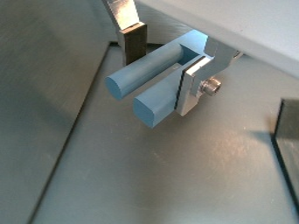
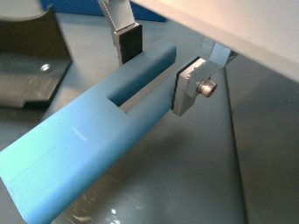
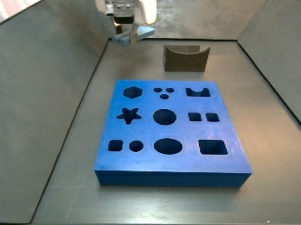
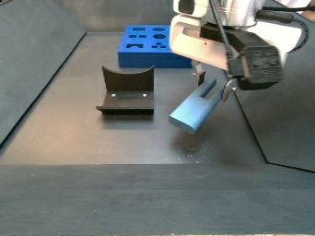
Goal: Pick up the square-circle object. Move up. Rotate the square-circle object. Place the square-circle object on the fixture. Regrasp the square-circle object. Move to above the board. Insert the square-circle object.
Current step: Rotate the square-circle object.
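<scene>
Clearly, in a wrist view the square-circle object (image 1: pixel 149 85) sits clamped between the silver fingers (image 1: pixel 194 83) of the gripper (image 1: pixel 163 63), its two pale blue prongs pointing away from the palm and hanging clear above the grey floor (image 1: pixel 70 149). In a wrist view the same peg (image 2: pixel 100 136) fills much of the picture as one long blue bar with a slot near the held end; one dark-padded finger (image 2: pixel 126 39) presses its far side and a plate with a bolt its near side, so the fingers are closed on the peg close to one end, with most of its length left overhanging. In a side view the gripper (image 3: pixel 127 26) hangs at about eleven o'clock from the board (image 3: pixel 171 132), well apart from it, with the fixture (image 3: pixel 185 58) at about three o'clock from the gripper and the peg only a small blue tip below it. In a side view the peg (image 4: pixel 201 103) slants downward off the floor, the fixture (image 4: pixel 125 90) lying at nine o'clock from it and the board (image 4: pixel 157 48) behind. By its look the peg is stiff, light moulded plastic with smooth faces, likely slippery; a grip across the flat sides nearer the middle would steady it better.
</scene>
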Available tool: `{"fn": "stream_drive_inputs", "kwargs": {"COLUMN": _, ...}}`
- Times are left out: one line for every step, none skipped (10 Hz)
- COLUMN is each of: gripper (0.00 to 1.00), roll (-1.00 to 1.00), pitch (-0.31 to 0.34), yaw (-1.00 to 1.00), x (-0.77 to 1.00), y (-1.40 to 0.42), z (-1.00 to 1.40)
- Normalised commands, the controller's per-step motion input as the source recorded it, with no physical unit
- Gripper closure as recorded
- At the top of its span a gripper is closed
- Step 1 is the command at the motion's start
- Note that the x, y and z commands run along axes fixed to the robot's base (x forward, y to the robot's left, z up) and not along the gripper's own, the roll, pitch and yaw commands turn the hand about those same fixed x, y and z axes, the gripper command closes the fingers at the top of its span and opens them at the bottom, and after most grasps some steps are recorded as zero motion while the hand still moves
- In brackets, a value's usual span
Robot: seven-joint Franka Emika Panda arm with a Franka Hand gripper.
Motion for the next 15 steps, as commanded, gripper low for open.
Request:
{"fn": "stream_drive_inputs", "kwargs": {"gripper": 1.00, "roll": 0.00, "pitch": 0.003, "yaw": -1.00, "x": 0.01, "y": 0.02, "z": -0.02}}
{"fn": "stream_drive_inputs", "kwargs": {"gripper": 1.00, "roll": 0.00, "pitch": 0.003, "yaw": -1.00, "x": 0.01, "y": 0.02, "z": -0.02}}
{"fn": "stream_drive_inputs", "kwargs": {"gripper": 1.00, "roll": 0.00, "pitch": 0.003, "yaw": -1.00, "x": 0.01, "y": 0.02, "z": -0.02}}
{"fn": "stream_drive_inputs", "kwargs": {"gripper": 1.00, "roll": 0.00, "pitch": 0.003, "yaw": -1.00, "x": 0.01, "y": 0.02, "z": -0.02}}
{"fn": "stream_drive_inputs", "kwargs": {"gripper": 1.00, "roll": 0.00, "pitch": 0.003, "yaw": -1.00, "x": 0.01, "y": 0.02, "z": -0.02}}
{"fn": "stream_drive_inputs", "kwargs": {"gripper": 1.00, "roll": 0.00, "pitch": 0.003, "yaw": -1.00, "x": 0.01, "y": 0.02, "z": -0.02}}
{"fn": "stream_drive_inputs", "kwargs": {"gripper": 1.00, "roll": 0.00, "pitch": 0.004, "yaw": -1.00, "x": 0.01, "y": 0.02, "z": -0.02}}
{"fn": "stream_drive_inputs", "kwargs": {"gripper": 1.00, "roll": 0.00, "pitch": 0.004, "yaw": -1.00, "x": 0.01, "y": 0.02, "z": -0.02}}
{"fn": "stream_drive_inputs", "kwargs": {"gripper": 1.00, "roll": 0.00, "pitch": 0.004, "yaw": -1.00, "x": 0.01, "y": 0.02, "z": -0.02}}
{"fn": "stream_drive_inputs", "kwargs": {"gripper": 1.00, "roll": 0.00, "pitch": 0.004, "yaw": -1.00, "x": 0.01, "y": 0.02, "z": -0.02}}
{"fn": "stream_drive_inputs", "kwargs": {"gripper": 1.00, "roll": 0.00, "pitch": 0.004, "yaw": -1.00, "x": 0.01, "y": 0.02, "z": -0.02}}
{"fn": "stream_drive_inputs", "kwargs": {"gripper": 1.00, "roll": 0.00, "pitch": 0.004, "yaw": -1.00, "x": 0.01, "y": 0.02, "z": -0.02}}
{"fn": "stream_drive_inputs", "kwargs": {"gripper": 1.00, "roll": 0.00, "pitch": 0.004, "yaw": -1.00, "x": 0.01, "y": 0.02, "z": -0.02}}
{"fn": "stream_drive_inputs", "kwargs": {"gripper": 1.00, "roll": 0.00, "pitch": 0.005, "yaw": -1.00, "x": 0.01, "y": 0.02, "z": -0.02}}
{"fn": "stream_drive_inputs", "kwargs": {"gripper": 1.00, "roll": 0.00, "pitch": 0.005, "yaw": -1.00, "x": 0.01, "y": 0.02, "z": -0.02}}
